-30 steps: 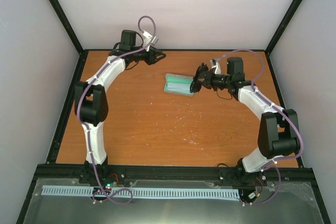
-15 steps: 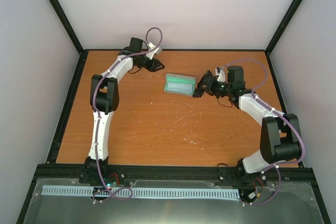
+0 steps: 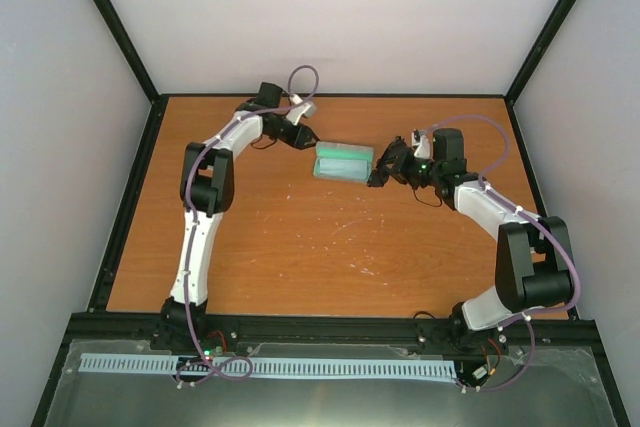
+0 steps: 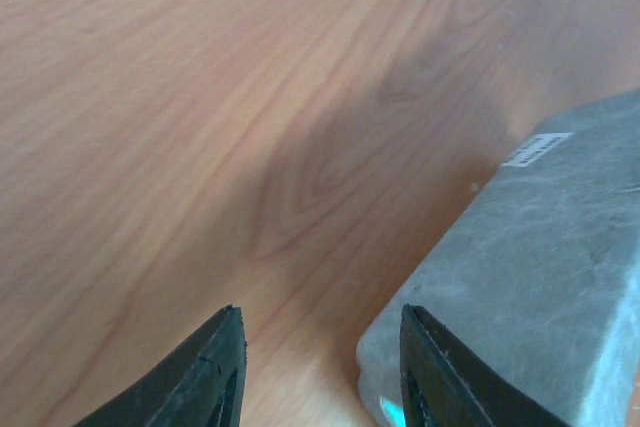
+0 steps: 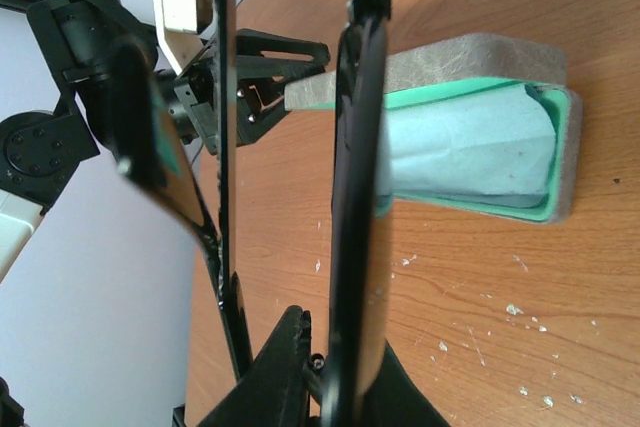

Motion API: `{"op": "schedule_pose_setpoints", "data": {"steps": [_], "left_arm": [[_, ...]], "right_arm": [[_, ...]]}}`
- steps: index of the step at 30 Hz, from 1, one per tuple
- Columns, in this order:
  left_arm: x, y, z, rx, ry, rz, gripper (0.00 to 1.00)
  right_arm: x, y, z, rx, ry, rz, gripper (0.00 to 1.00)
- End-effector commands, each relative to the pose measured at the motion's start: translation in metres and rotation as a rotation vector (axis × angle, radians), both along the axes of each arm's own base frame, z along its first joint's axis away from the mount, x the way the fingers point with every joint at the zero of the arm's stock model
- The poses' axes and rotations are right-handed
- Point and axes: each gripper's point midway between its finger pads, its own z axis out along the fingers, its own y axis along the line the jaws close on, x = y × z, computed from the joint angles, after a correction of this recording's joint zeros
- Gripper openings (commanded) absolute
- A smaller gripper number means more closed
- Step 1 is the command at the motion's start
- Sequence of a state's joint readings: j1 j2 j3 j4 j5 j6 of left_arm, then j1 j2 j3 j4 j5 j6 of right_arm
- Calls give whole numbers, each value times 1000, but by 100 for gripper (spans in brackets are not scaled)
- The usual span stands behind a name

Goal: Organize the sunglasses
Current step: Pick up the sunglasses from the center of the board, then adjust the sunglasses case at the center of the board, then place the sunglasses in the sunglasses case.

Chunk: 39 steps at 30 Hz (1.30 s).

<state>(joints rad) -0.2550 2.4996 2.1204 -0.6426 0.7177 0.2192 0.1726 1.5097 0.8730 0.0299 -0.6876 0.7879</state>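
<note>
The right end effector (image 3: 380,171) is clamped on the sunglasses (image 5: 355,177), held up just beside the open grey case (image 3: 343,162) on the tabletop (image 3: 300,237) — a pale blue cloth (image 5: 460,147) lies inside. The left end effector (image 4: 322,352) — fingers apart — sits at the case's other end.

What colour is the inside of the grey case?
Mint green: the lining of the grey rectangular case shows best in the right wrist view.
</note>
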Motion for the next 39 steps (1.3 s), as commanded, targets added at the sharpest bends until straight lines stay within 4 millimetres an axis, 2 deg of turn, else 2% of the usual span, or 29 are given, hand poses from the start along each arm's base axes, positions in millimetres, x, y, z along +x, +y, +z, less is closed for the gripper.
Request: {"op": "schedule_pose_setpoints", "data": {"steps": [1,5,10,17,25,28,34,39], "left_arm": [[-26,-31,-3,-17,44,-81,44],[-42,-42,-7,-8,53,-120,43],[-58,-41,-9,-8,87,-134,42],[-78,-38,-11,-15,112,-133,40],[-79,-36,-7,-6,100,-123,40],[-76,-37,-2,-11,93,-117,40],[-66,-42,9,-43,82,-91,46],[-58,-48,18,-58,72,-95,48]], "right_arm": [[6,-2,0,-11,-25,-16,3],[7,-5,-7,-32,-10,-32,3],[8,-13,-23,-81,39,-72,3],[18,-1,-44,-81,68,23,3],[51,20,-66,-120,61,207,3],[60,23,-68,-146,43,249,3],[66,24,-82,-227,64,321,3],[70,39,-95,-242,76,393,3]]}}
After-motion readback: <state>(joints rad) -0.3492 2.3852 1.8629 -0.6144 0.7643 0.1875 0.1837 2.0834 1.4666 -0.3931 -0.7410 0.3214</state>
